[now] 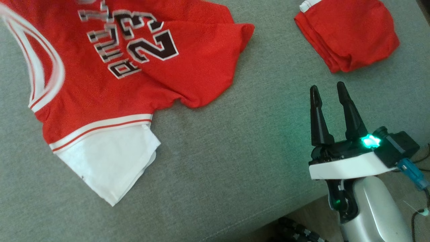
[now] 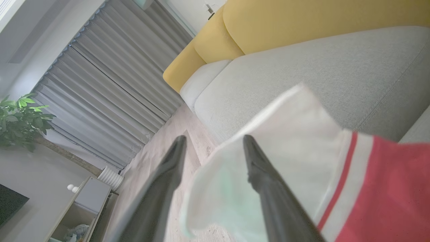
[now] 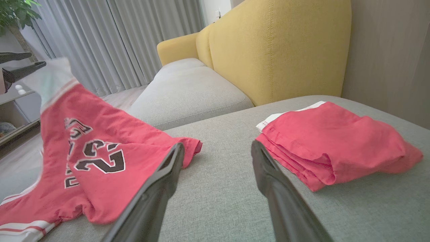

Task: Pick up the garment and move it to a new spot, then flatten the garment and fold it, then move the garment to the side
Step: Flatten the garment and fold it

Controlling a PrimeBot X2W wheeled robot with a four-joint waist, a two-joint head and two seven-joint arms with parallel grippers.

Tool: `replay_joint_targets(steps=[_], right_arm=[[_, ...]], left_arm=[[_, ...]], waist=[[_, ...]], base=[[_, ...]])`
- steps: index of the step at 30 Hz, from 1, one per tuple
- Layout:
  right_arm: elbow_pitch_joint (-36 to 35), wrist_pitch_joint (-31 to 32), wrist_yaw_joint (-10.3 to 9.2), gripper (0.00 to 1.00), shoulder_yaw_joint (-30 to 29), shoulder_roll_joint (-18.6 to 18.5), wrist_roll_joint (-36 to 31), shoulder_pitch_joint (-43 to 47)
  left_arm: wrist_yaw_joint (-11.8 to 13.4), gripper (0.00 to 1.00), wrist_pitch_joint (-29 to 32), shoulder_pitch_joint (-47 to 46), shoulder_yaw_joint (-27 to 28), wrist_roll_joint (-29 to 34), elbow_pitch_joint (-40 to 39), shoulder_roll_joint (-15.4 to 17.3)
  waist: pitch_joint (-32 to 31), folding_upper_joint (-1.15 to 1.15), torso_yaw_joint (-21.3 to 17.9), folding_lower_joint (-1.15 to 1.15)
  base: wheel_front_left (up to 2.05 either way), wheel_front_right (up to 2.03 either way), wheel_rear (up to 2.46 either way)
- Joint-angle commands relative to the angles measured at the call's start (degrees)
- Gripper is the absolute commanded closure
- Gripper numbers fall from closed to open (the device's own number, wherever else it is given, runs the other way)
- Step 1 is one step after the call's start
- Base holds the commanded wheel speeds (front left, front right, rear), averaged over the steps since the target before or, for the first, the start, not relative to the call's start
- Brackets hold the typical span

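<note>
The garment (image 1: 161, 74) is a red jersey with the number 23 and white trim, lying spread on the grey sofa seat (image 1: 235, 151). Its white end (image 1: 111, 161) points toward the seat's front. In the left wrist view my left gripper (image 2: 214, 137) stands open, and the garment's white end (image 2: 295, 141) hangs loose against its right finger (image 2: 265, 181). From the right wrist view, the left gripper (image 3: 37, 58) is at the far left with the garment (image 3: 100, 134) raised up to it. My right gripper (image 1: 327, 86) is open and empty over bare seat, right of the garment.
A second red cloth (image 1: 349, 33), folded, lies at the back right of the seat. The yellow sofa back (image 3: 268, 50) rises behind it. The seat's front edge and the floor (image 1: 302, 215) are by my right forearm. Curtains (image 2: 111, 87) and a plant (image 2: 20, 117) stand beyond.
</note>
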Motion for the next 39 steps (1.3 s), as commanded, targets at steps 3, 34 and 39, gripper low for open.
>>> replay_joint_targets(steps=[3,34,39], right_arm=[[-1.69,-0.62,0.37,0.0,0.97,-0.26,0.25,-0.6],[-0.1,-0.02,0.37,0.0,-8.42,-0.26,-8.66,5.55],[0.48,0.09,0.37,0.0,-8.38,-0.26,-8.31,6.54]], left_arm=[[-0.83,0.0,-0.95,-1.11,1.73,-1.32,0.84,-0.05],[13.28,0.0,-14.35,52.27,27.32,-10.83,-42.09,-2.7],[18.49,0.0,-14.36,68.45,34.08,-8.78,-54.99,-4.23]], waist=[[-0.32,0.0,1.0,0.0],[-16.32,0.0,23.12,0.0],[-16.52,0.0,23.73,0.0]], base=[[0.0,0.0,0.0],[0.0,0.0,0.0],[0.0,0.0,0.0]])
